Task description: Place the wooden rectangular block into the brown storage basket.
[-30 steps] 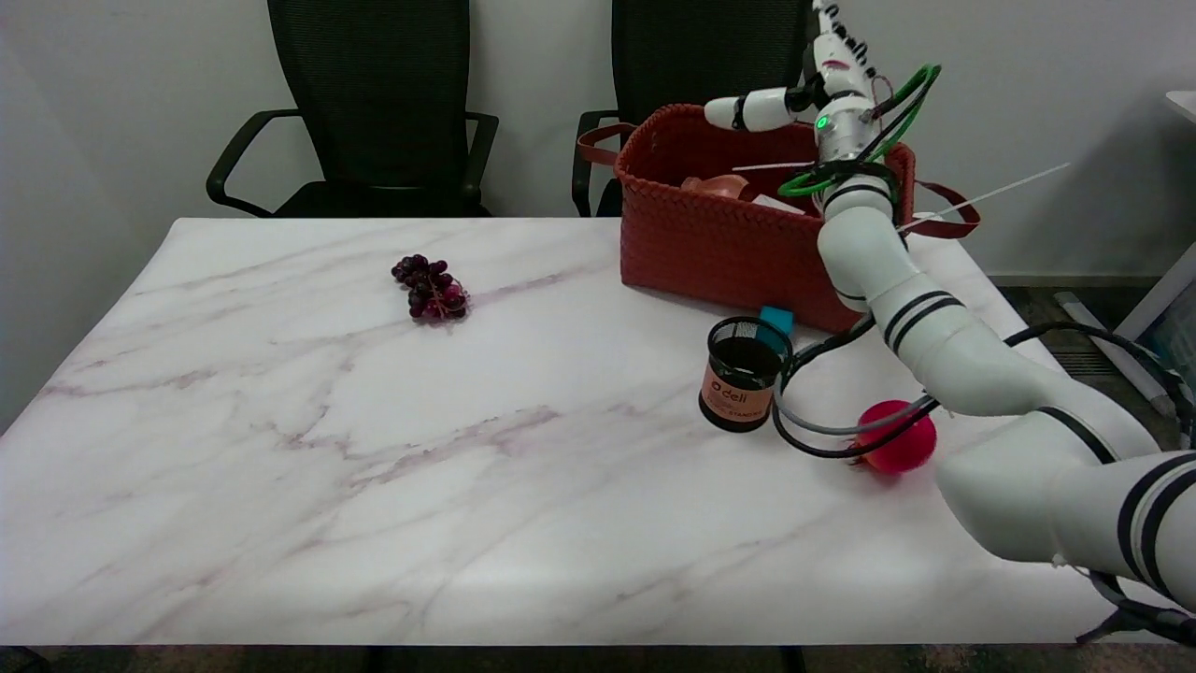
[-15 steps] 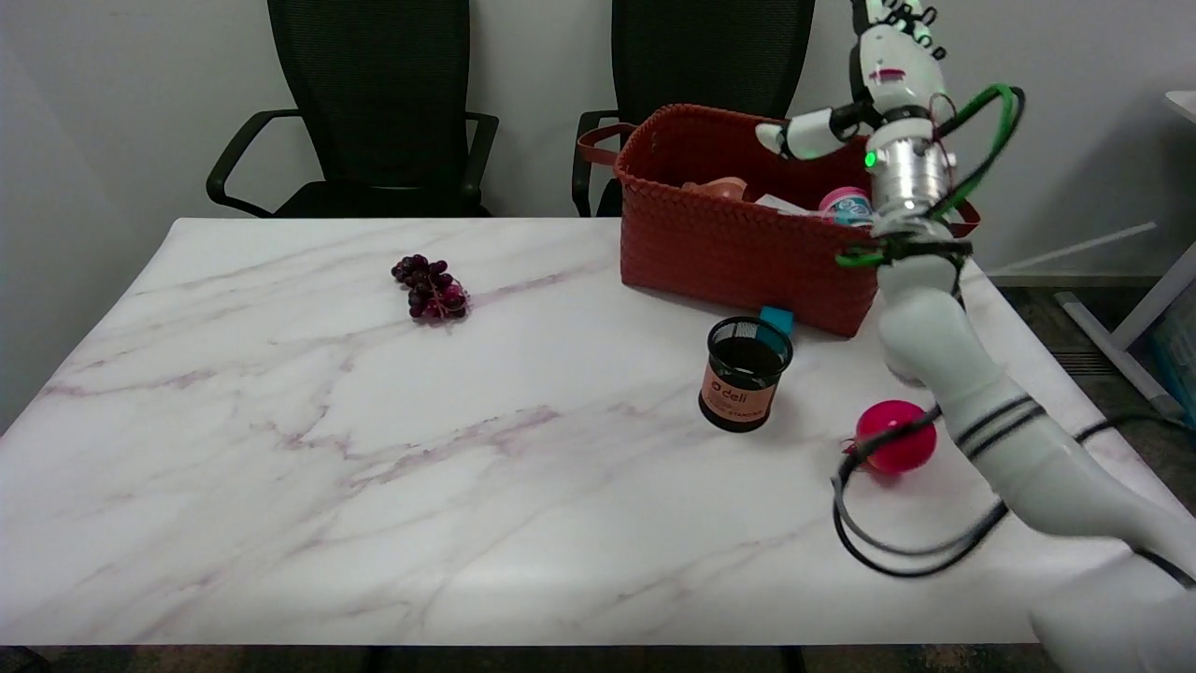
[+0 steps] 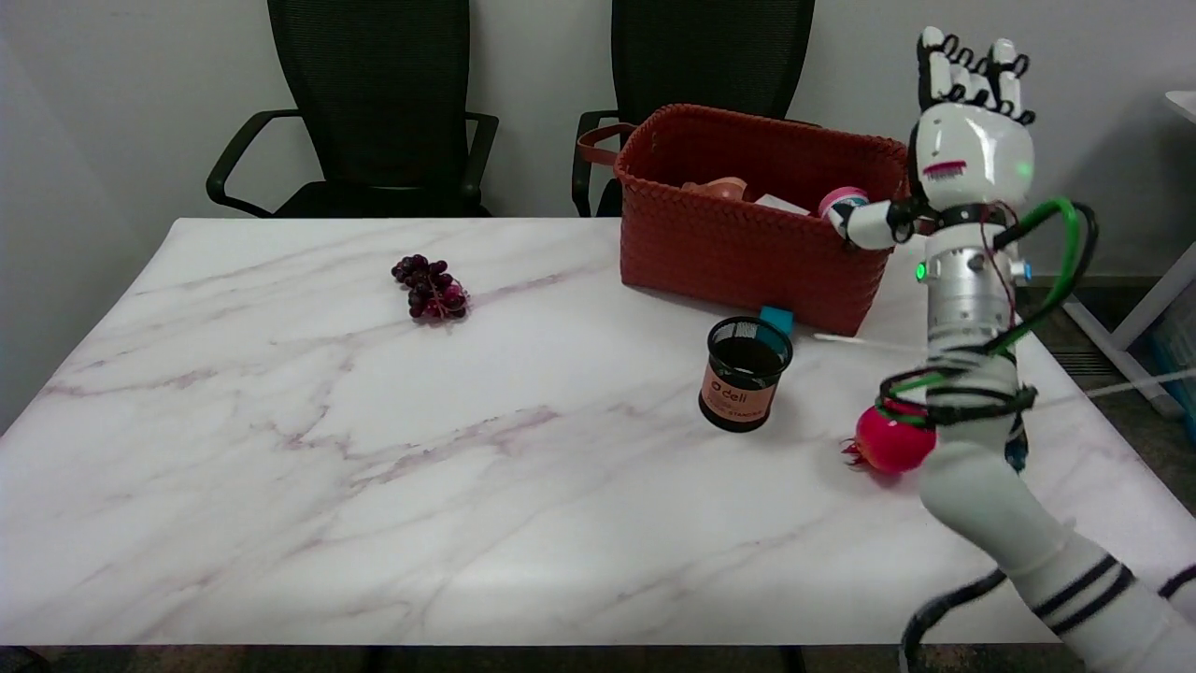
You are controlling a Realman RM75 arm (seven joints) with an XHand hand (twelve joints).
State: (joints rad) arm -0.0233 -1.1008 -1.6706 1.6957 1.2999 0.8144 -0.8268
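Hand [image 3: 972, 140] upright beside brown storage basket [image 3: 747, 248], fingers apart, holding nothing, likely release done; wooden block not identifiable, probably among items inside basket, hidden by its wall

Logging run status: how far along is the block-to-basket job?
No wooden block lies on the table; the brown storage basket holds several items, though I can't pick out the block among them. The right hand is raised beside the basket's right end, fingers apart, holding nothing. Placement looks done; at most retracting the arm is left.
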